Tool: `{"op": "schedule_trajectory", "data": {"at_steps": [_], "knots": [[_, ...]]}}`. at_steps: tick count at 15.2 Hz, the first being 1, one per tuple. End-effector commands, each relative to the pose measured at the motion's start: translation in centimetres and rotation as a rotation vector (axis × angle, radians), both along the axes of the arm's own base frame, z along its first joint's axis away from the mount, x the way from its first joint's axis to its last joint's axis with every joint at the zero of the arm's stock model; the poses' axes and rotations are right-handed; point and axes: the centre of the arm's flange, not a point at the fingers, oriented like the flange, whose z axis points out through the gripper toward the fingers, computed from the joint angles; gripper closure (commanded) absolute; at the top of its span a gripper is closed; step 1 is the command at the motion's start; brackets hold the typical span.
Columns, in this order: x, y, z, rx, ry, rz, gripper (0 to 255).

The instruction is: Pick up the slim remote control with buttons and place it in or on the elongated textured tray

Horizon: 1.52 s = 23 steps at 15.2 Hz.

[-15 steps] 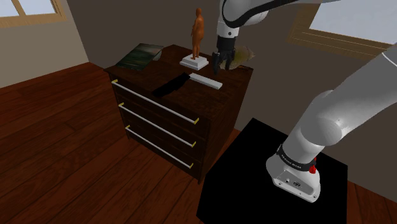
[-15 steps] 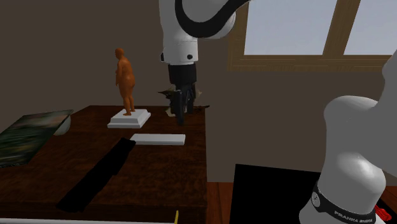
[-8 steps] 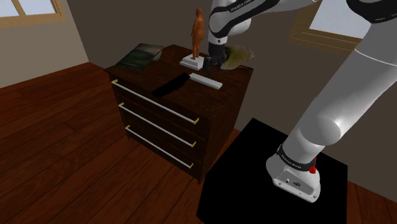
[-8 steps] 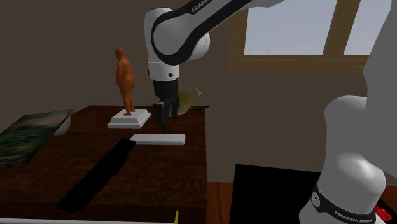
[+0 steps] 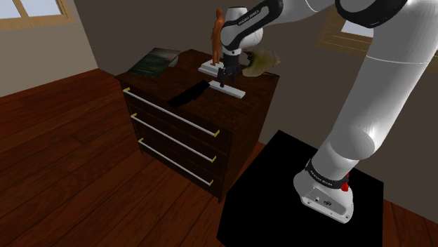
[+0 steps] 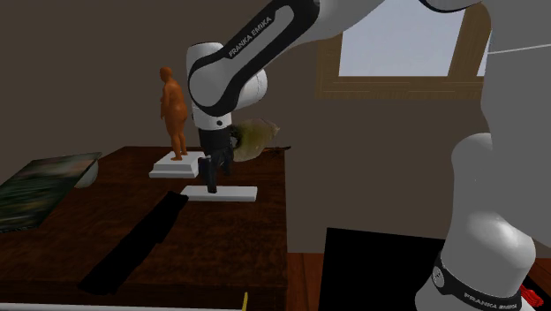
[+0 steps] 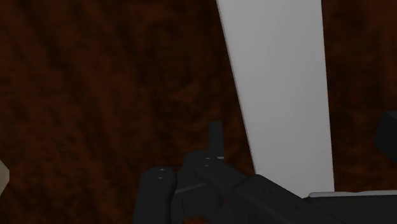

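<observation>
Gripper point(image 6: 212, 187) has dropped, jaws apart, apparently straddling white remote point(image 6: 233, 192) lying lengthwise between them.

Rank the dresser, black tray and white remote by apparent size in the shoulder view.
Largest: dresser.
Next: black tray and white remote, both slim and about equally long, so no ranking between them.

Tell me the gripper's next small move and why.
Probably close the fingers. The gripper is open and low over the dresser top, and the white remote lies between its fingers, so a squeeze should clasp it across its narrow width.
</observation>
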Motion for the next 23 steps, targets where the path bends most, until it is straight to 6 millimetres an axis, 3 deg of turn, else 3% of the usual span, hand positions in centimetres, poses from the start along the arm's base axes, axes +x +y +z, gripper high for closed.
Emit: {"op": "schedule_trajectory", "data": {"at_steps": [1,5,13,14,23], "knots": [[0.1,-0.1,-0.9,0.0,-0.001,0.001,0],[0.1,-0.1,-3.4,0.0,-0.001,0.001,0],[0.1,-0.1,-3.3,0.0,-0.001,0.001,0],[0.1,-0.1,-3.3,0.0,-0.001,0.001,255],[0.1,-0.1,-3.4,0.0,-0.001,0.001,255]]}}
